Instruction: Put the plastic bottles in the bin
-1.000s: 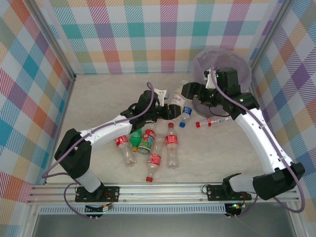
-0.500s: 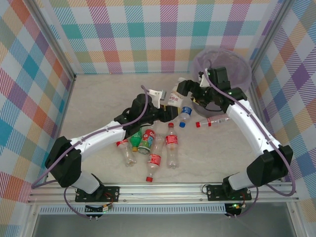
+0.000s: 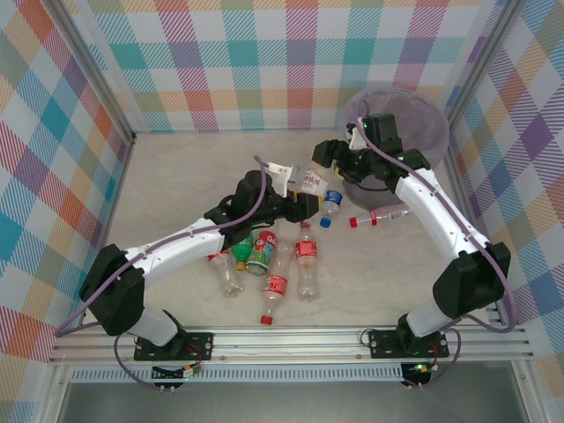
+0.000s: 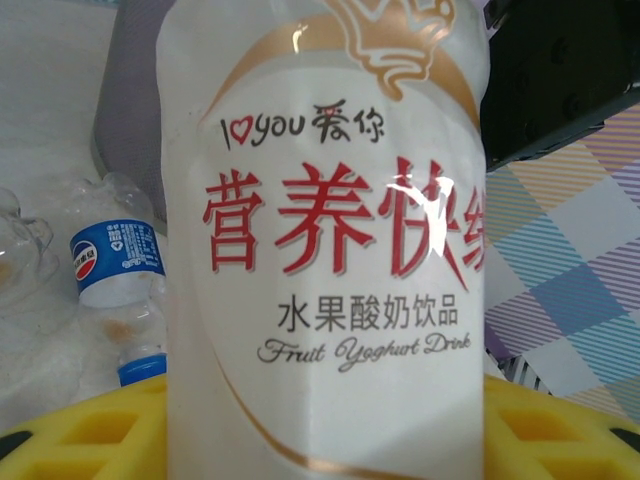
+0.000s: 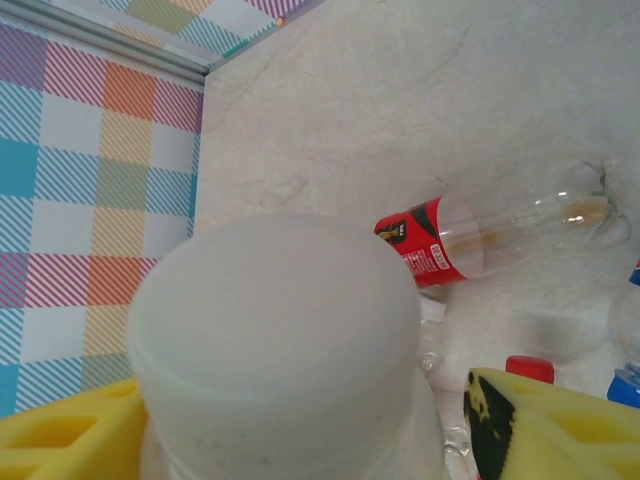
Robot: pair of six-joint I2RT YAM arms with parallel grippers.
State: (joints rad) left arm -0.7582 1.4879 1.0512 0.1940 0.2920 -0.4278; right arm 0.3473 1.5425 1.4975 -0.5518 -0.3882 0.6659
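Left gripper (image 3: 306,196) is clamped on a white yoghurt-drink bottle (image 3: 313,180) at frame centre, left of the bin (image 3: 427,110), which stands upper right. Right gripper (image 3: 326,159) straddles that bottle's end, jaws either side; whether it grips cannot be told. Other plastic bottles (image 3: 269,260) lie on the counter (image 3: 176,176), lower centre.

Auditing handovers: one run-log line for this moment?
phase: handover near round grey lilac-lined bin | left gripper: shut on white plastic yoghurt-drink bottle | right gripper: open around its end | clear red-labelled bottles: on table
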